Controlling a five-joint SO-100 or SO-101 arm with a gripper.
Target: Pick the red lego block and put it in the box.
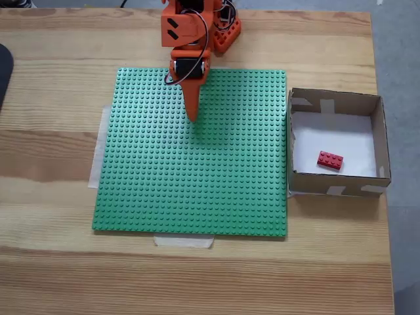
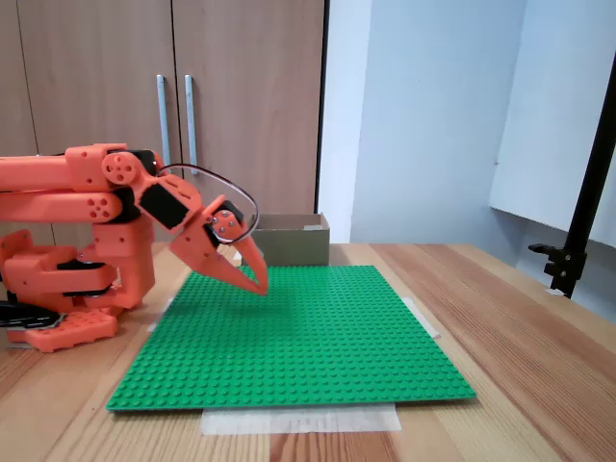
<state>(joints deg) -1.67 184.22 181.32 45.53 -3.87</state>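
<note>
Wooden table [image 1: 59, 275], seen from above and from the side. Green baseplate [image 1: 197, 190] flat at table centre, pale tape [image 1: 184, 241] at its edges. Orange arm [image 2: 87, 202] folded low at the baseplate's far edge in the top-down fixed view, at its left end in the side fixed view. Cardboard box [image 1: 380, 141] just beside the baseplate's right edge from above; from the side, only its brown wall [image 2: 294, 245] showing past the baseplate's far end. Gripper [image 1: 193, 117] tilted down over the baseplate near the arm's side, tip just clear of the studs [image 2: 258, 287]; jaws pressed together to a point, nothing between them. Red block [image 1: 330, 160] lying flat on the box's white floor, toward its near wall, well apart from the gripper. Block hidden behind the box wall in the side fixed view.
</note>
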